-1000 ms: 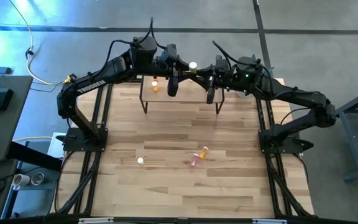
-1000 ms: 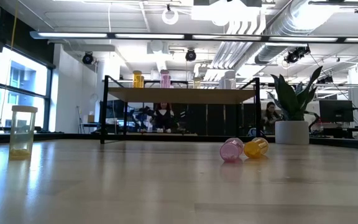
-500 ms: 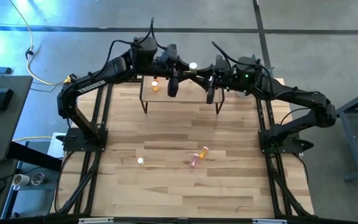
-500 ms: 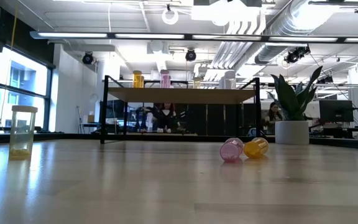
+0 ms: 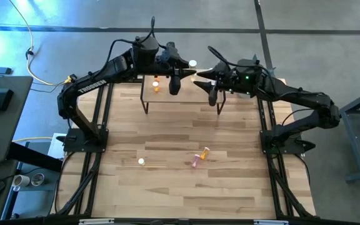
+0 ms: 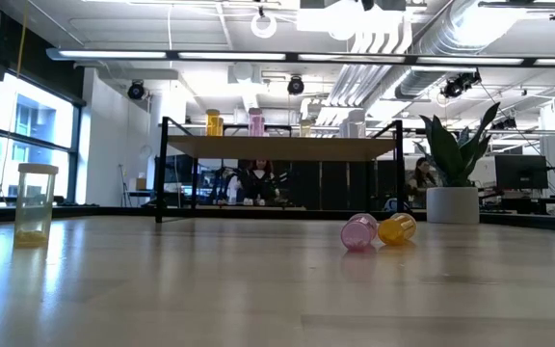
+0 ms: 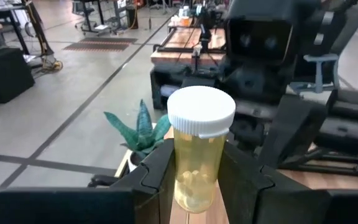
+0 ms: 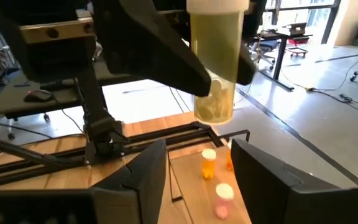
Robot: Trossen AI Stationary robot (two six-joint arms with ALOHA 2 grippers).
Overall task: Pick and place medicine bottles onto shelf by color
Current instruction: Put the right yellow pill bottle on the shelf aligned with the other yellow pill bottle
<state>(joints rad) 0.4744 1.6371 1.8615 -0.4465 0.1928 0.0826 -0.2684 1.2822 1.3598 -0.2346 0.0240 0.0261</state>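
Observation:
My left gripper [image 5: 188,69] is over the far side of the shelf [image 5: 181,94], shut on a clear pill bottle [image 7: 199,155] with a white cap and pale pills inside. My right gripper [image 8: 197,174] is open and empty. It stands close beside that bottle on its right-hand side [image 5: 202,75], and the bottle shows just ahead of it [image 8: 216,74]. An orange bottle [image 5: 155,85] stands on the shelf. On the table stand a clear bottle [image 5: 141,161], upright, and a pink bottle [image 5: 195,161] and a yellow bottle [image 5: 204,152], both lying on their sides. My left gripper pinches the clear bottle's body [image 7: 194,190] between its two fingers, below the white cap [image 7: 201,111]. The fingers come roughly level from the table's left. The bottle stands upright in the hold, cap up, lifted clear above the shelf.
In the low view the shelf board [image 6: 282,147] carries a yellow bottle [image 6: 214,122], a pink bottle [image 6: 256,121] and pale bottles [image 6: 355,122]. A potted plant [image 6: 454,164] stands behind the table's right side. People sit in the room beyond.
My right gripper has turned and tipped at the shelf's far side and now points toward the bottle in my left gripper. My left gripper has kept its hold on the bottle and has barely moved.

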